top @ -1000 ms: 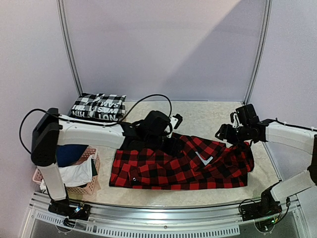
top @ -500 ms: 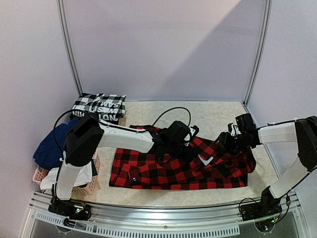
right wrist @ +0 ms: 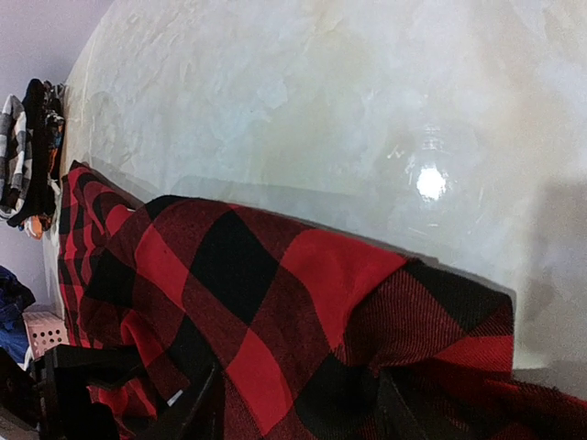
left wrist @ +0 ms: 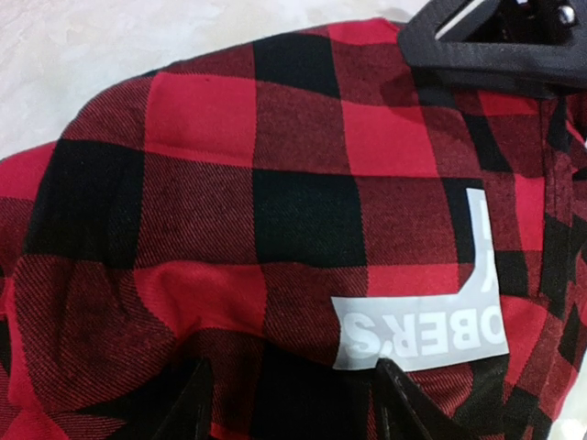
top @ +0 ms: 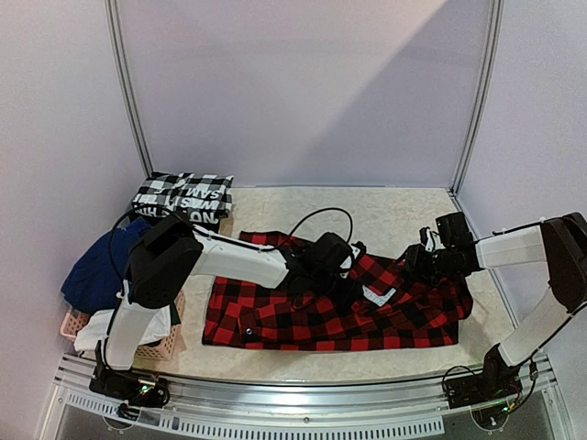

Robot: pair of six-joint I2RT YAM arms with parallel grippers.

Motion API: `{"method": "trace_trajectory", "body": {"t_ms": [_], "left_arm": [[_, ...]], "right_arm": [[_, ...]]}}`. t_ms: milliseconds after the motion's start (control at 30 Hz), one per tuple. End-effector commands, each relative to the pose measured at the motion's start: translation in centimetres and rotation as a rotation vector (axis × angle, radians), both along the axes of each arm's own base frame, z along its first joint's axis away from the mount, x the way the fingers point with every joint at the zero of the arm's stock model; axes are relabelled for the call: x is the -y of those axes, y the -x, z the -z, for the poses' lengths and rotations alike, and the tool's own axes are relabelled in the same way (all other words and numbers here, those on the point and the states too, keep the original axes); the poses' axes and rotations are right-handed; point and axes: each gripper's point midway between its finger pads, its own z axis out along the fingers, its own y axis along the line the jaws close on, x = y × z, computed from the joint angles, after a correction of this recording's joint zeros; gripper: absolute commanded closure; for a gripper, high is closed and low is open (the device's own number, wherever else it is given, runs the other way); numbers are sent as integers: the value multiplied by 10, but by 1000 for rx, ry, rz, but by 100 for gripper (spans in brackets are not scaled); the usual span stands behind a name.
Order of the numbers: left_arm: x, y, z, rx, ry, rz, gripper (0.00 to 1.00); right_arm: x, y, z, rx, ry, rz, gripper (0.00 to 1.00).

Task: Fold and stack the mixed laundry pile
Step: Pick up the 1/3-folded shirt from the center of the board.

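The red-and-black plaid shirt lies spread across the table's front middle. My left gripper is low over its upper middle. In the left wrist view the plaid cloth fills the frame, with a white printed label, and the left gripper is open with cloth between its spread fingers. My right gripper is at the shirt's right end. In the right wrist view the right gripper is open over a raised fold of the shirt. A navy piece and a white piece lie in the basket.
A pink lattice basket stands at the front left. A folded black-and-white checked garment lies at the back left. The right gripper's black fingers show at the top right of the left wrist view. The pale tabletop lies behind the shirt.
My left arm has swung right and its gripper now sits farther right and lower on the shirt. My right gripper has dropped down onto the shirt's right end. The navy piece has come more fully into view.
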Motion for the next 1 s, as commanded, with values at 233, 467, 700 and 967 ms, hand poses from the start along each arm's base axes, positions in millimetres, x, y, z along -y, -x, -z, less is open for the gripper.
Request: {"method": "trace_trajectory", "body": {"t_ms": [233,467,700,967], "left_arm": [[-3,11,19,-30,-26,12,40],[-2,11,18,-26,-24,11,41],[-1,10,12,-19,-12,11,42],[0,8,-1,-3,5,10,42]], "right_arm": [[-10,-18,-7,61,-66,-6,73],[-12,-25,-18,79,-54,-28,100],[-12,-32,-65,164,-25,-61,100],[-43,-24,-121,283,-7,-199,100]]}}
